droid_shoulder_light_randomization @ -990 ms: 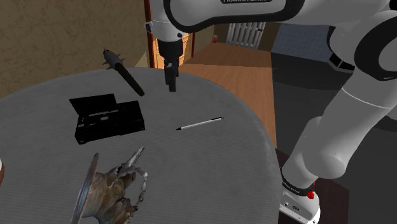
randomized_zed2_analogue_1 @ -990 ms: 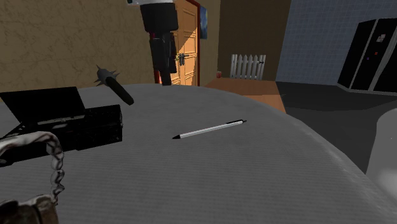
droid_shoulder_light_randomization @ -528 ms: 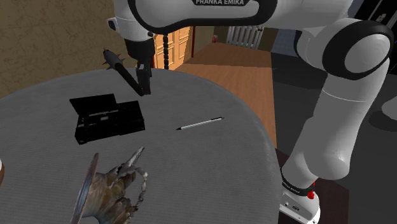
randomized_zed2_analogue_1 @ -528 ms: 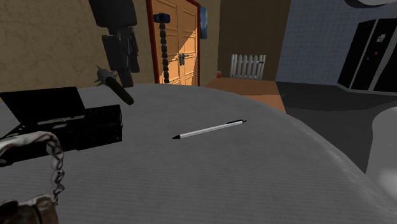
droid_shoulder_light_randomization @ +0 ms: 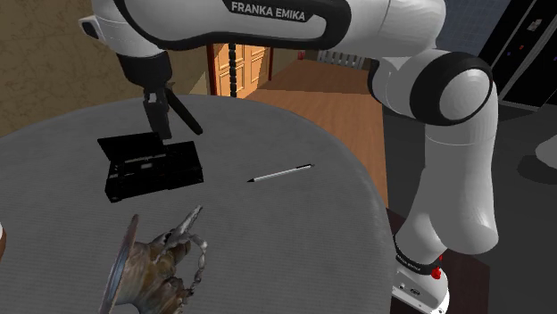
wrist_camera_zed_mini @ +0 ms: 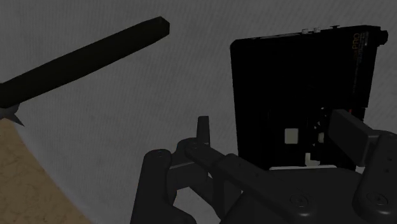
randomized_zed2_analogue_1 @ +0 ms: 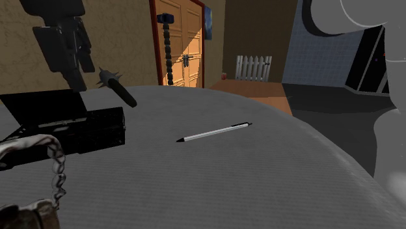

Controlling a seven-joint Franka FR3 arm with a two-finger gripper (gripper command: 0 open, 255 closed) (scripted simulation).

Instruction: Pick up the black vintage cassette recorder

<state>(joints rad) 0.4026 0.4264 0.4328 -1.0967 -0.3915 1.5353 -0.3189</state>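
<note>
Swung across the table [droid_shoulder_light_randomization: 295,223], the open, empty hand [droid_shoulder_light_randomization: 161,131] now hovers over the black cassette recorder [droid_shoulder_light_randomization: 150,168], approaching; next, descend and close.

"FRANKA EMIKA", in white capitals, stands on the dark band of the arm [droid_shoulder_light_randomization: 268,12]. The band lies on the long link above the gripper [droid_shoulder_light_randomization: 162,132], and the lettering runs away from it toward the shoulder. Pale marks along one edge of the recorder [wrist_camera_zed_mini: 299,83], just beyond the fingertips, are too small to read. Small white print at the arm's foot, well away from the gripper, is likewise illegible.
</note>
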